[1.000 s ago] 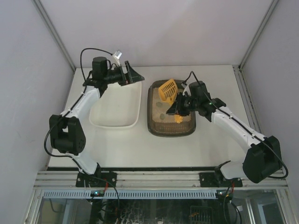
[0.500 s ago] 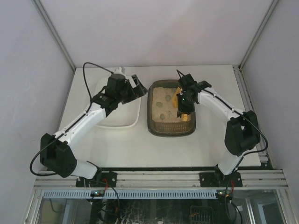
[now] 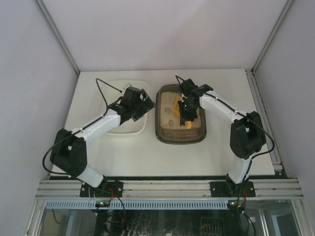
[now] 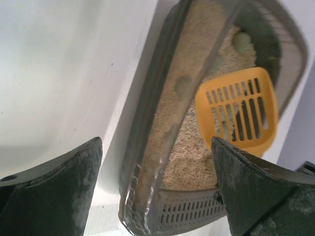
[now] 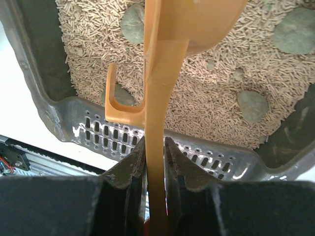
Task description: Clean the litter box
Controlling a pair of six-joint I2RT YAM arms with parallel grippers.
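Right wrist view has the right end effector (image 5: 155, 162) clenched on the handle of the orange scoop (image 5: 156, 123); the handle runs straight out from between the fingers, and the slotted bowl sits over the far part of the litter box (image 5: 162, 142). Whether the bowl touches the litter, I cannot tell.

The litter box sits on the tabletop (image 3: 147, 157), with the white tray (image 3: 123, 132) just beside its left wall. Several grey-green clumps (image 5: 252, 105) lie on the tan pellets inside the box, some near its slotted near wall and others at its far end.

The left end effector (image 4: 157, 196) hangs released and grasps nothing; its fingers are spread wide above the box's left rim, on the side facing the white tray.

The step in hand looks like scooping a clump. To do it well:
- Dip the bowl's leading edge into the litter just short of one clump; slide shallowly under it rather than digging to the box floor.
- Lift level; a gentle shake should let loose pellets fall through the slots back inside the box.
- Keep the handle's hook clear of the box's near wall.
- The free end effector could steady the left rim if the box starts to slide.
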